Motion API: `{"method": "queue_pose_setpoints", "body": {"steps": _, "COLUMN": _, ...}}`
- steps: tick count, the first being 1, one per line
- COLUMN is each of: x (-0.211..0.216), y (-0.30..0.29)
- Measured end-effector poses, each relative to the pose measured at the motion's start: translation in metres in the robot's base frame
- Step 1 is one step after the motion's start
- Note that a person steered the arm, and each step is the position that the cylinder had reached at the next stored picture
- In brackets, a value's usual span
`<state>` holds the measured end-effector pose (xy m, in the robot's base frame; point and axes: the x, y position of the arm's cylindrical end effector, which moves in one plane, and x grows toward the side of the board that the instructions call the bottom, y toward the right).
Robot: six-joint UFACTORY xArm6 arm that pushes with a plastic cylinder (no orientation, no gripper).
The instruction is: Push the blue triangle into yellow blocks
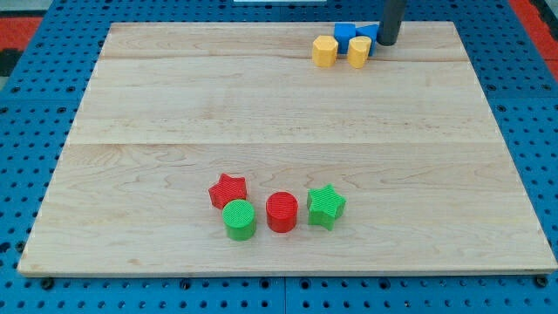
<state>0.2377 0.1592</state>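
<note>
Two yellow blocks stand near the view's top right of the wooden board: a yellow hexagon (324, 51) and a yellow block (359, 51) to its right. Just behind them are blue blocks: one blue block (345, 34) between the two yellows, and a second blue piece (369, 37) partly hidden by the right yellow block and the rod; the second is the triangle. My tip (387, 44) is right beside the blue piece, on its right, touching or nearly touching it.
A red star (228, 189), a green cylinder (238, 219), a red cylinder (282, 212) and a green star (326, 206) sit in a group near the view's bottom centre. The board's top edge (279, 24) lies just behind the blue blocks.
</note>
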Motion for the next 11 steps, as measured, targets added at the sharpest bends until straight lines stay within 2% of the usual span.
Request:
{"method": "queue_pose_setpoints", "body": {"steps": 1, "x": 0.002, "y": -0.025}}
{"method": "queue_pose_setpoints", "body": {"steps": 2, "x": -0.024, "y": 0.012}}
{"method": "queue_pose_setpoints", "body": {"steps": 3, "x": -0.046, "y": 0.013}}
{"method": "queue_pose_setpoints", "body": {"steps": 5, "x": -0.023, "y": -0.050}}
{"method": "queue_pose_setpoints", "body": {"steps": 7, "x": -0.019, "y": -0.063}}
{"method": "queue_pose_setpoints", "body": {"steps": 8, "x": -0.018, "y": -0.062}}
{"method": "queue_pose_setpoints", "body": {"steps": 9, "x": -0.037, "y": -0.048}}
{"method": "queue_pose_setpoints", "body": {"steps": 10, "x": -0.032, "y": -0.011}}
{"method": "queue_pose_setpoints", "body": {"steps": 11, "x": 0.013, "y": 0.000}}
